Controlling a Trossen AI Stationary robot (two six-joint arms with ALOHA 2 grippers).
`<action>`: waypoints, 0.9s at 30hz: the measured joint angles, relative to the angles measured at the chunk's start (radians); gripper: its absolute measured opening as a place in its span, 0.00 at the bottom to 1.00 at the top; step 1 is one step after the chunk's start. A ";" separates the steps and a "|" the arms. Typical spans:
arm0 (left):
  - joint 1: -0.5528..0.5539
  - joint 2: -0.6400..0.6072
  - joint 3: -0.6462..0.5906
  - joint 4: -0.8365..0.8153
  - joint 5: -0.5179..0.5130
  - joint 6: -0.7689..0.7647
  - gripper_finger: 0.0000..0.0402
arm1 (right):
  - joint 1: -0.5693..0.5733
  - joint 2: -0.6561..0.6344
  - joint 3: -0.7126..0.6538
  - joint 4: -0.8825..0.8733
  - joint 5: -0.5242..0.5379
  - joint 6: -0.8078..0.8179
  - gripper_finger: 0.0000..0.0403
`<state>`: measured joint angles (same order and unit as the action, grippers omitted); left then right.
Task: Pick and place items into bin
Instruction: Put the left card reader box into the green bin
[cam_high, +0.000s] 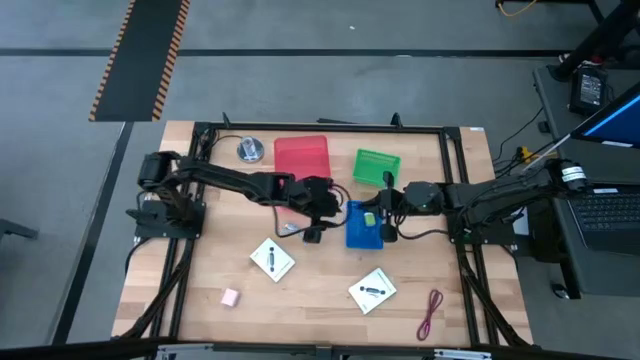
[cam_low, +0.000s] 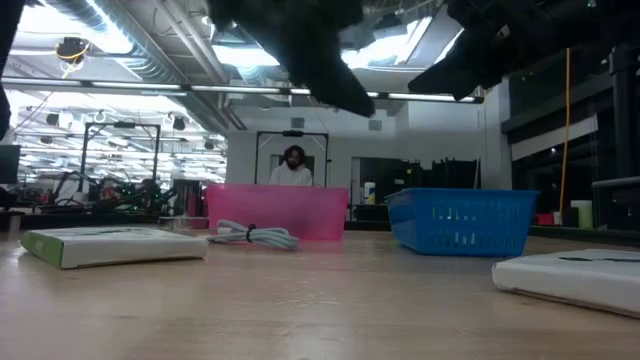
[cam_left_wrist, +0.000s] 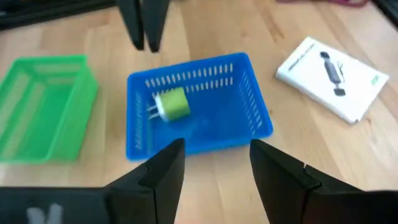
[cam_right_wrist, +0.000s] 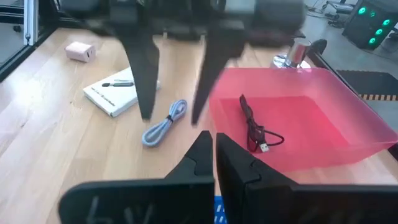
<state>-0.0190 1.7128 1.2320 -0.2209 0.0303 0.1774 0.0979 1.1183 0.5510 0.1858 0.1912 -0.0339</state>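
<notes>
My left gripper (cam_left_wrist: 214, 152) hangs open above the table just left of the blue bin (cam_high: 363, 232), with nothing between its fingers. In that bin lies a tiny green-white piece (cam_left_wrist: 171, 104). My right gripper (cam_right_wrist: 214, 144) is shut and empty, held over the blue bin's far side. A silvery-blue piece (cam_right_wrist: 164, 124) lies on the table below my left gripper, beside the pink bin (cam_right_wrist: 323, 118), which holds a dark cord (cam_right_wrist: 254, 127). Two white cards (cam_high: 272, 259) (cam_high: 373, 290), a pink cube (cam_high: 230, 296) and a dark red cord (cam_high: 432, 313) lie flat near the front.
A green bin (cam_high: 376, 166) stands at the back beside the pink bin. A round silver disc (cam_high: 250, 150) sits at the back left. Bare wood lies along the left side and between the two cards. A person stands in the room beyond the table.
</notes>
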 joint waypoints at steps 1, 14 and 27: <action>-0.012 -0.019 0.000 -0.041 -0.028 -0.007 0.43 | 0.004 0.007 0.000 -0.004 0.000 -0.002 0.00; -0.175 -0.129 0.000 -0.446 -0.217 -0.259 0.22 | 0.083 0.056 0.000 0.156 -0.009 -0.018 0.00; -0.310 -0.132 -0.091 -0.488 -0.223 -0.437 0.02 | 0.166 0.210 0.044 0.304 -0.008 0.007 0.00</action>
<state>-0.3287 1.5804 1.1410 -0.7088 -0.1928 -0.2596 0.2641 1.3279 0.5952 0.4893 0.1834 -0.0268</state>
